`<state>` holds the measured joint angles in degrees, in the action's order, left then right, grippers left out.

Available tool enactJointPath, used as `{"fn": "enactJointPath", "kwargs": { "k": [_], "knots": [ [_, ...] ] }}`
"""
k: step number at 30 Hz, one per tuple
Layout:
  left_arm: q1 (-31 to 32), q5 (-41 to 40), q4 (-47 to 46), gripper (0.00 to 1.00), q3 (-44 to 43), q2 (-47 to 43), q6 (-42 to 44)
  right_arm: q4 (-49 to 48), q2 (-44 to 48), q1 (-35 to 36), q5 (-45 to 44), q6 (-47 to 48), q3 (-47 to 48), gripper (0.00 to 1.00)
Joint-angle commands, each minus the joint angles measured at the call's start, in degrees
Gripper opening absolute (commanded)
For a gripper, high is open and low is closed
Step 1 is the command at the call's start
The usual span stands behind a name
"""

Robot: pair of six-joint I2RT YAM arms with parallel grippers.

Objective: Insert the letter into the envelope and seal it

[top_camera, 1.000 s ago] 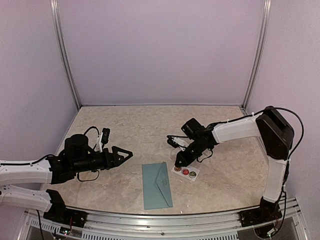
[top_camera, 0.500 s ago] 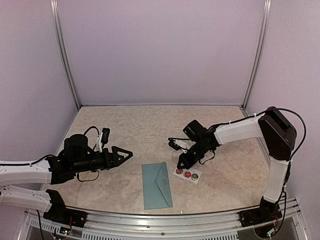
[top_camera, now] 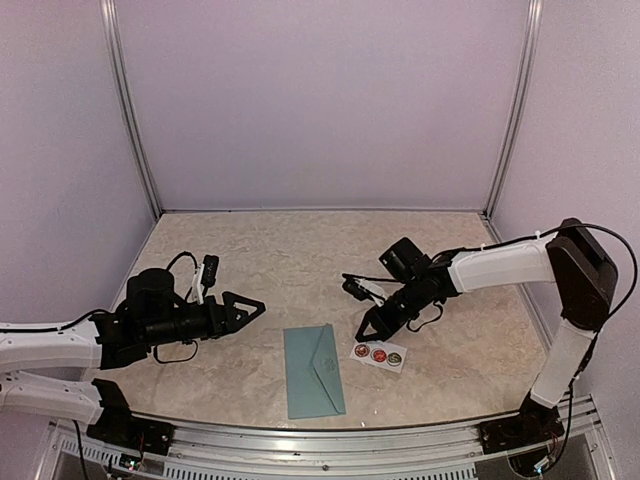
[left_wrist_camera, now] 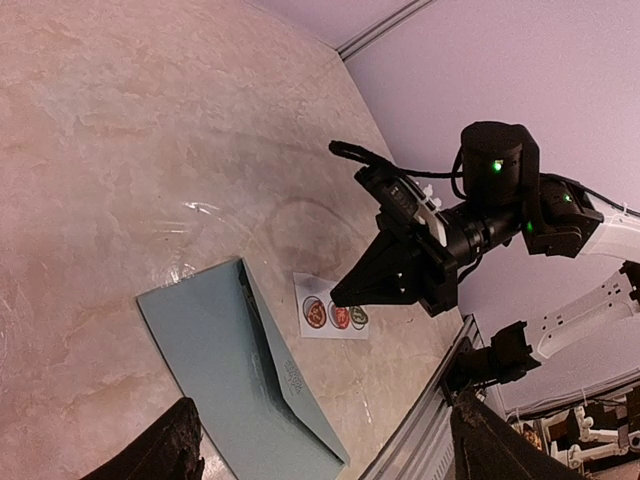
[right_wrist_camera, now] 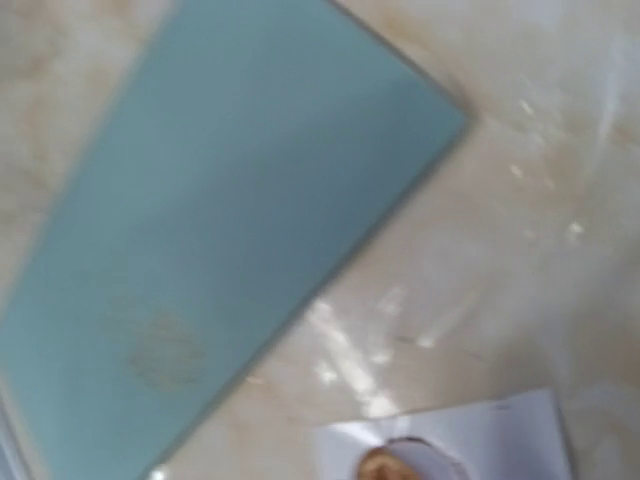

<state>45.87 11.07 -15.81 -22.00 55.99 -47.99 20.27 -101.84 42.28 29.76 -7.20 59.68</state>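
Currently sealing looks to be the step in hand. The envelope (top_camera: 313,370) is lying flat on the table (top_camera: 300,250) near its front edge, between the two arms. Its triangular flap (top_camera: 325,362) is apparently lying folded down. The letter is not showing in any view, so I am judging it to be already inside, though no picture confirms that.

The sticker strip (top_camera: 378,353) is lying just to the right of the envelope with a narrow gap between them, and three round stickers are showing on it. The right gripper (top_camera: 363,331) is pointing down at the strip's far left end, right beside it. Whether it is touching is not clear. It is showing side-on as a dark wedge and its own camera is catching no fingers, so I cannot tell whether the pincer is wide or narrow.

The left gripper (top_camera: 250,310) is hovering well to the left of the envelope. Its fingers (left_wrist_camera: 175,445) are spreading wide and holding nothing.

Next move, as I judge it:
- The right arm is needing a fine pinch on the edge of one sticker to peel it cleanly.
- The sticker is then needing carrying to the flap's tip.
- The left arm is looking free to pin the envelope down.
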Motion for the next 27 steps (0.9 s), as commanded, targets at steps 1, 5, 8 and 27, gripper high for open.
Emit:
{"fn": "enactJointPath", "kwargs": {
  "k": [1,5,8,27],
  "knots": [
    [0.90,-0.35,-1.38,0.81,-0.90,0.29,0.52,-3.44,3.86,-0.35,3.84,-2.85,-1.74,0.00],
    [1.82,-0.14,-2.46,0.81,-1.25,1.82,0.54,-3.40,4.75,-0.36,-1.90,-3.67,-2.91,0.00],
    [2.47,-0.07,-3.28,0.81,-1.53,3.16,0.32,-3.05,3.58,-0.92,-5.73,-3.63,-3.51,0.20],
    [3.61,-0.76,-3.59,0.81,-1.82,4.66,-0.53,-2.95,-3.73,-1.01,-4.04,0.88,-2.06,0.29]
  ]
}}
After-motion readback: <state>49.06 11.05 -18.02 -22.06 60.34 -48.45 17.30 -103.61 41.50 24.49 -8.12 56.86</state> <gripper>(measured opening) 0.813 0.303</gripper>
